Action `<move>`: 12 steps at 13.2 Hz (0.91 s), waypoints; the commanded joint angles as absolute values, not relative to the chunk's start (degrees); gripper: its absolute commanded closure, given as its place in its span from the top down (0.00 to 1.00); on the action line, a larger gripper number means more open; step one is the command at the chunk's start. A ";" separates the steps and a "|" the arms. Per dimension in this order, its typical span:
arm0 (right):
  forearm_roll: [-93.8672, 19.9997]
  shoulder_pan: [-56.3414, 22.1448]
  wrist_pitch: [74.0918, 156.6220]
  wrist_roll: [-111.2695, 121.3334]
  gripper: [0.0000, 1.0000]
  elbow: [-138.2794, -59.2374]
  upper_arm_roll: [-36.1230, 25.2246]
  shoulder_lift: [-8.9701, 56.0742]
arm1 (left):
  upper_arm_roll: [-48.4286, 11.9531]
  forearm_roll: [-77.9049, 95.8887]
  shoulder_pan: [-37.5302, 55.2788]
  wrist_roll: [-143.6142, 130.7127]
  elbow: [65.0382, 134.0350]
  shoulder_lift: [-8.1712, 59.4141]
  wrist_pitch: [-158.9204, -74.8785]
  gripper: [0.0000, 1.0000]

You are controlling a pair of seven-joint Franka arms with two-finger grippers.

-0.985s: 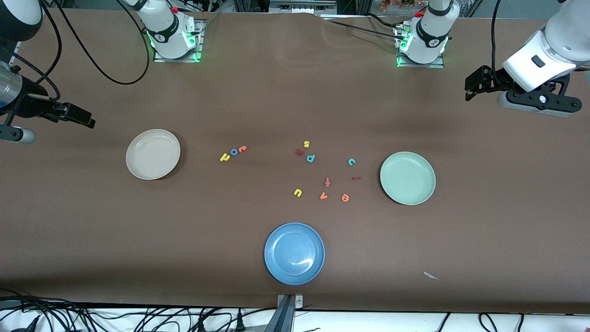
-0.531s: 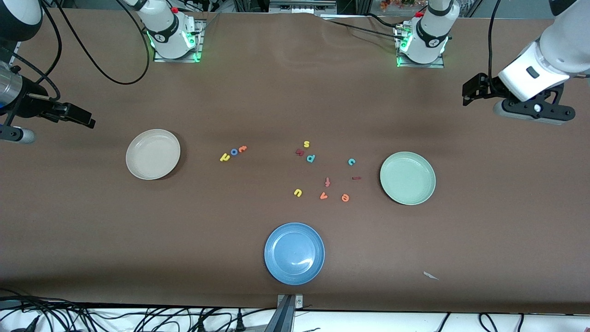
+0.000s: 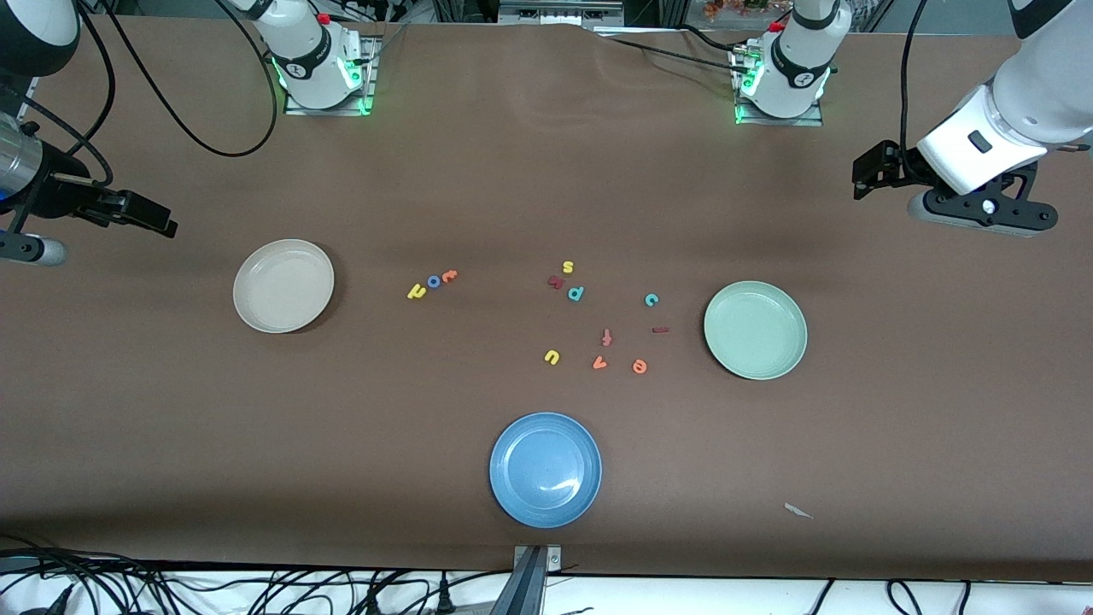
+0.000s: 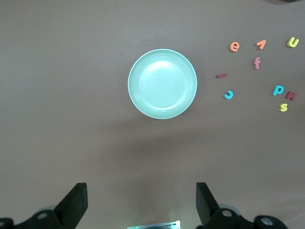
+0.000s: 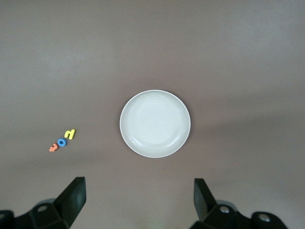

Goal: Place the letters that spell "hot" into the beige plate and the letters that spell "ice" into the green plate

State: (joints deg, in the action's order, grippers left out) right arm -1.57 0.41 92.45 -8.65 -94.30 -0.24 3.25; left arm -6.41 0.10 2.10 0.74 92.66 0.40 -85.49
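**Clerk:** Item one, the "hot" set. Location?

**Stocktaker:** The yellow h (image 3: 416,292), the blue o (image 3: 434,281) and the orange t (image 3: 450,275) lie in a short slanted row on the table, touching or nearly so, near the beige plate (image 3: 256,316) on the side toward the middle of the table. The plate holds nothing. I judge the row sits there as the starting layout, already spelling its word.

**Clerk:** Item two, "ice"?

**Stocktaker:** Scattered, not in a row. The teal c (image 3: 651,299), the dark red i (image 3: 659,330) and the orange e (image 3: 640,366) lie apart from one another, beside the green plate (image 3: 726,359), which is also bare. Both words lie near their own plates, so each haul looks short.

**Clerk:** Surplus stock?

**Stocktaker:** Mixed in with "ice": the yellow s (image 3: 568,266), a dark red letter (image 3: 556,282) I cannot read, the teal p (image 3: 576,294), the red-orange f (image 3: 606,336), the orange v (image 3: 599,363) and the yellow u (image 3: 552,357). The blue plate (image 3: 512,504) lies nearest the front camera, with no part in the task. These look like decoys; the e lies close to the v, so picking it calls for care.

**Clerk:** Tools?

**Stocktaker:** The left gripper (image 4: 142,202) hangs high over the left arm's end of the table, fingers spread wide, nothing between them. The right gripper (image 5: 139,200) hangs over the right arm's end, likewise wide and holding nothing. No letter is lifted yet; sorting has not begun.
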 commanded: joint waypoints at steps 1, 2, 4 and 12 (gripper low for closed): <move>-0.62 0.18 91.85 -9.23 1.00 -94.13 -0.09 2.99 | -6.77 0.35 2.02 0.35 91.23 0.79 -84.73 1.00; 0.34 0.18 91.93 -9.23 1.00 -94.13 -0.09 2.99 | -6.77 0.35 2.11 0.35 91.40 1.14 -84.73 1.00; 0.88 -0.17 91.85 -9.23 1.00 -94.13 -0.09 2.90 | -6.85 0.44 2.72 0.35 91.14 2.28 -85.16 1.00; 0.79 -1.32 92.28 -11.43 0.99 -95.19 0.18 4.04 | -7.21 0.35 11.34 1.32 87.56 18.95 -95.89 1.00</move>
State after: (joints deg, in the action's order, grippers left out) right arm -0.02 -1.12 92.43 -10.61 -94.70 0.03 3.80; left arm -7.50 0.15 10.87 0.71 92.45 12.60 -95.46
